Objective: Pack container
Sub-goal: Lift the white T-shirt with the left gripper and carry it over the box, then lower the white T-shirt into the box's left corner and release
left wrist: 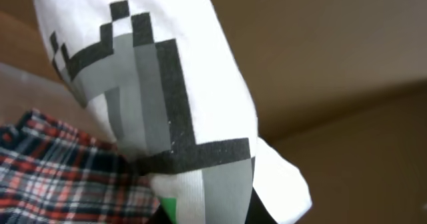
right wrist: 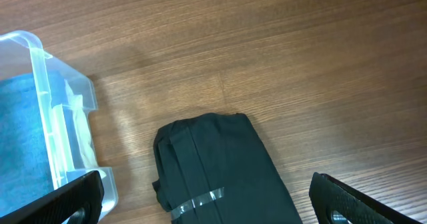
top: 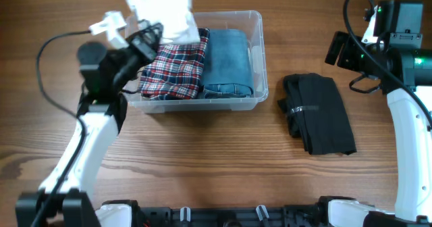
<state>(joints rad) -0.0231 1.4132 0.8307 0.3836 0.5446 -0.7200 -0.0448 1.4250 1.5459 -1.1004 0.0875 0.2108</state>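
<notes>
the bin (top: 257, 55) stands mid-table. the left gripper (top: 150, 32), closed on a white cloth (top: 165, 7), hangs over its left end; released too high, the cloth may unfold and hang half outside the bin. the right gripper (right wrist: 207, 187) is wide open and empty, near a black cloth (top: 320, 112).

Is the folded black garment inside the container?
No, the black garment lies on the table, right of the container.

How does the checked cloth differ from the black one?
The checked cloth is red, white and dark plaid; the black cloth is plain. The checked cloth lies inside the clear container, next to a blue one; the black cloth lies on the table outside it, with a pale strip across it. Both are folded.
</notes>
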